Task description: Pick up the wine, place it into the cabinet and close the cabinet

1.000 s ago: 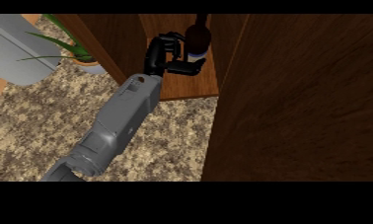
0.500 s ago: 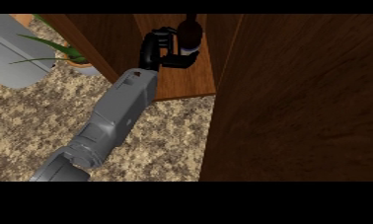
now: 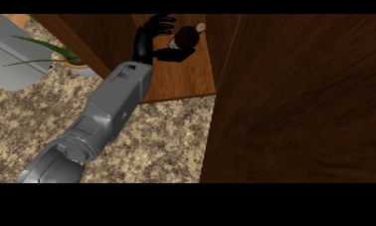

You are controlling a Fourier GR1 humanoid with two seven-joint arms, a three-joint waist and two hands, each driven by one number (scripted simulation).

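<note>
left hand (image 3: 152, 38) inside cabinet (image 3: 183, 78), fingers spread & released, thumb just by wine (image 3: 186, 36). wine tilted on cabinet floor w/ door (image 3: 294, 100) open at right. plant (image 3: 62, 56) left on counter (image 3: 154, 140).

A speckled beige-and-brown stone surface (image 3: 158, 135) is seen filling the lower left of the head view. At its far left edge, a potted plant (image 3: 70, 60) is carried, its orange pot standing on the stone and long green leaves spread toward the left. Just beside the plant, a grey rounded object (image 3: 18, 56) is seen, cut off by the view's edge; what it is cannot be told. Above the surface, the wooden cabinet shelf (image 3: 183, 78) is seen, and the wine bottle (image 3: 185, 38) is tilted to the right on its board near the back. The shelf is flanked on the right by a large dark wooden cabinet door (image 3: 294, 100).
</note>
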